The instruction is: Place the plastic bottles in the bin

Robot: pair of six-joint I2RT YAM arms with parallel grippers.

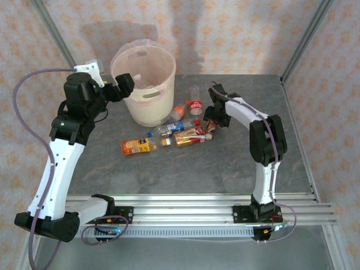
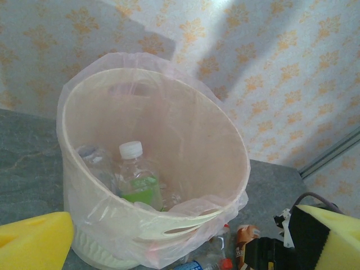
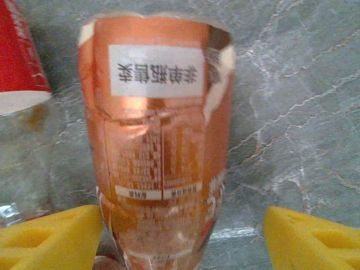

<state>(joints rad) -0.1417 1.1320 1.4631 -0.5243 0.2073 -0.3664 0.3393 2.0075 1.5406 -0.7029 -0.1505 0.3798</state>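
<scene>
Straddling the copper-labelled bottle (image 3: 157, 140), the right gripper (image 3: 180, 242) has its yellow pads (image 3: 50, 239) on either side of the bottle's lower body. The jaws stand partly open: one pad sits just against the bottle's side, while bare table (image 3: 292, 112) shows between the bottle and the other pad, so no grip is made yet. The bottle lies flat, its long axis running straight away from the wrist and across the line on which the jaws close, which suits a squeeze on its width. A red-labelled bottle (image 3: 17, 50) lies just beside it, near enough to be nudged. From above, the right gripper (image 1: 211, 125) is low at the right end of the loose bottles (image 1: 169, 138) on the table, and the bin (image 1: 149, 104) stands to its left and farther back. The left gripper (image 1: 125, 84) hangs over the bin's rim with jaws wide and empty; inside the bin (image 2: 169, 140) a white-capped bottle (image 2: 138, 180) stands with others.
</scene>
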